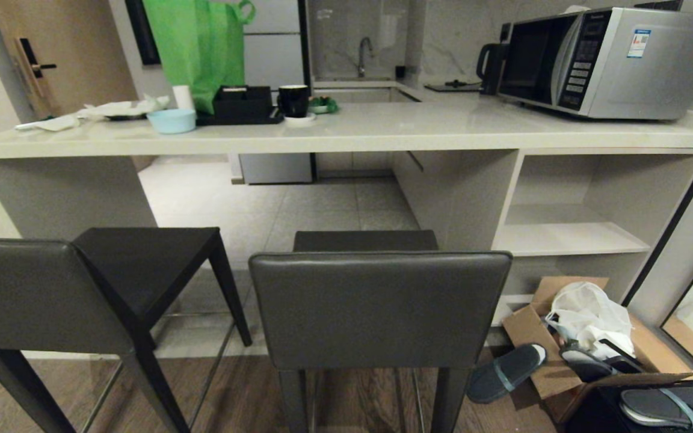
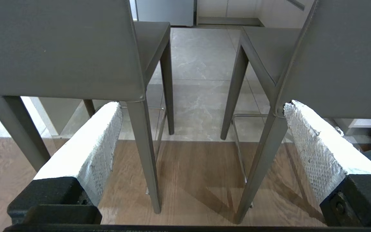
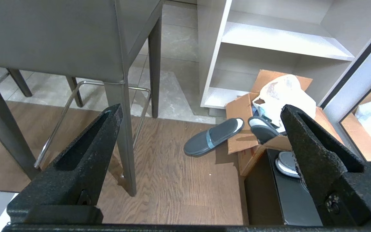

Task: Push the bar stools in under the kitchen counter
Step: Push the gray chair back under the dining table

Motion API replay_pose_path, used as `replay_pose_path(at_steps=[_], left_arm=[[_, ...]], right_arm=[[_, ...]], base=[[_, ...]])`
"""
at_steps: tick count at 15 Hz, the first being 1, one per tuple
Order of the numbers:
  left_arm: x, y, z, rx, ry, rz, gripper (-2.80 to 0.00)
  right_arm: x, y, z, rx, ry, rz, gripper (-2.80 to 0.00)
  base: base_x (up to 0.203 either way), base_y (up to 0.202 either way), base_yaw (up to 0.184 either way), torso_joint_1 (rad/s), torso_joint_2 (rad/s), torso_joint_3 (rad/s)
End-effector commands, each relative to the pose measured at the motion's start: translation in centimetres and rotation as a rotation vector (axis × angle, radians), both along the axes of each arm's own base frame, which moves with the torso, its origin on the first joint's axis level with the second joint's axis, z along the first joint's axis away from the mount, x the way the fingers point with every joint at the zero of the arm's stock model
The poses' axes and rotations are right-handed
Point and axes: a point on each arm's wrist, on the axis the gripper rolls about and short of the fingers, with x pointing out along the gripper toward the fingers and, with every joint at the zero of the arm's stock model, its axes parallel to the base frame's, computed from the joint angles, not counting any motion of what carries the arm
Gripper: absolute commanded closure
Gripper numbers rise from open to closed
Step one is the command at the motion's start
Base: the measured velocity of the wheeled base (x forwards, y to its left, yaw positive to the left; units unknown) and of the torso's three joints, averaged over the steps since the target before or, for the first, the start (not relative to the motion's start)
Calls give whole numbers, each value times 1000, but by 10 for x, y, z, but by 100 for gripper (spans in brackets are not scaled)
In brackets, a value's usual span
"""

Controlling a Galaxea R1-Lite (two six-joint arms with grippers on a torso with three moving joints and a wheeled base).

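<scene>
Standing clear of the kitchen counter (image 1: 346, 129) in the head view, both bar stools (image 1: 376, 307) fill the lower frame, seats barely reaching the tabletop edge; neither is pushed in yet. From the left wrist, the left gripper (image 2: 201, 141) has its jaws spread, empty, facing the gap between the backrests. From the right wrist, the right gripper (image 3: 201, 141) is likewise spread, empty, with a slipper (image 3: 213, 137) mid-frame.
</scene>
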Motion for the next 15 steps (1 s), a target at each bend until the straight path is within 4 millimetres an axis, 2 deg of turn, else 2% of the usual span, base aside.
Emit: replay_pose_path(at_steps=[1, 2, 3, 15], left_arm=[[0, 0, -1, -1, 3, 0, -280], [0, 0, -1, -2, 2, -1, -280], [0, 0, -1, -1, 2, 2, 0], [0, 0, -1, -1, 2, 4, 0]], right_arm=[[0, 0, 0, 40, 4, -6, -280], [0, 0, 0, 75, 5, -13, -280], [0, 0, 0, 81, 5, -15, 0], [0, -1, 0, 130, 3, -72, 0]], base=[[0, 0, 0, 0, 0, 0], [0, 0, 0, 0, 0, 0], [0, 0, 0, 0, 0, 0], [0, 0, 0, 0, 0, 0]])
